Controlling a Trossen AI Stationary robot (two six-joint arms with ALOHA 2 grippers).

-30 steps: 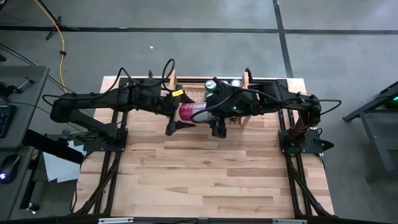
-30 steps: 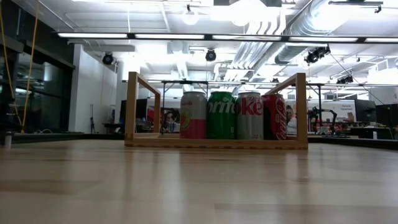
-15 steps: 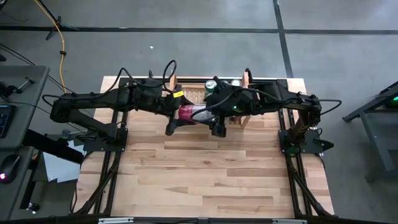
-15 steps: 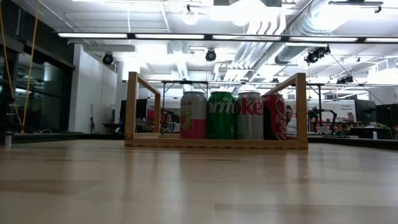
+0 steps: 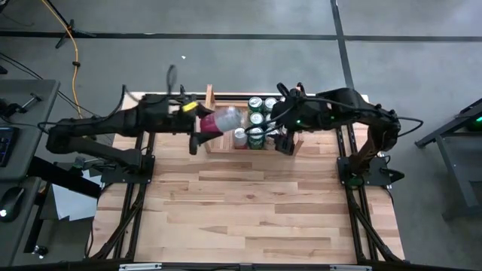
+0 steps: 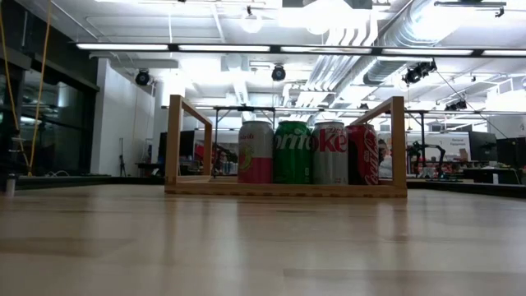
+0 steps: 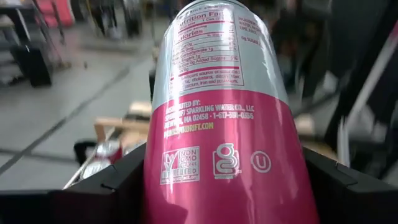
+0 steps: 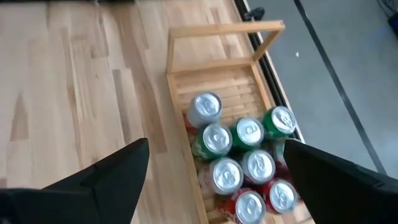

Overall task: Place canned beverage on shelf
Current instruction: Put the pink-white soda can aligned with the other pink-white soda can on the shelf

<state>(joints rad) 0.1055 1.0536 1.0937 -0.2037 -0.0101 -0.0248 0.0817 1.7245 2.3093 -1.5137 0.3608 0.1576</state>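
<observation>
A pink and white beverage can (image 5: 223, 119) hangs in the air above the shelf's left end, with my left gripper (image 5: 205, 126) shut on it. The can fills the left wrist view (image 7: 221, 124). The shelf (image 5: 209, 98) is a low pale wooden rack at the table's far edge. Several cans (image 8: 242, 155) stand upright on its slatted base (image 8: 224, 81). My right gripper (image 5: 285, 141) hovers open above the shelf's right part, and in its wrist view (image 8: 217, 149) nothing lies between its fingers. The low view shows the shelf (image 6: 175, 140) with a row of cans (image 6: 308, 152) and no gripper. My left gripper pinches the can's pink lower half (image 7: 186, 186) between its two fingers (image 7: 118, 177), one on either side. The fingers come about level from the table's left and lie along the can. The can lies nearly level, its white end pointing away from the gripper, lifted clear of the shelf.
The shelf's left part (image 8: 214, 68) shows bare slats, bounded by an upright side board (image 8: 224, 28). The near part of the wooden table (image 5: 248, 211) is bare. The arms' frames (image 5: 132, 196) run along both table sides.
My left gripper has carried the pink can toward the table's left and far edge, over the shelf's left end. My right gripper, close beside the can a second ago, has drawn back toward the table's right and far edge, over the standing cans.
</observation>
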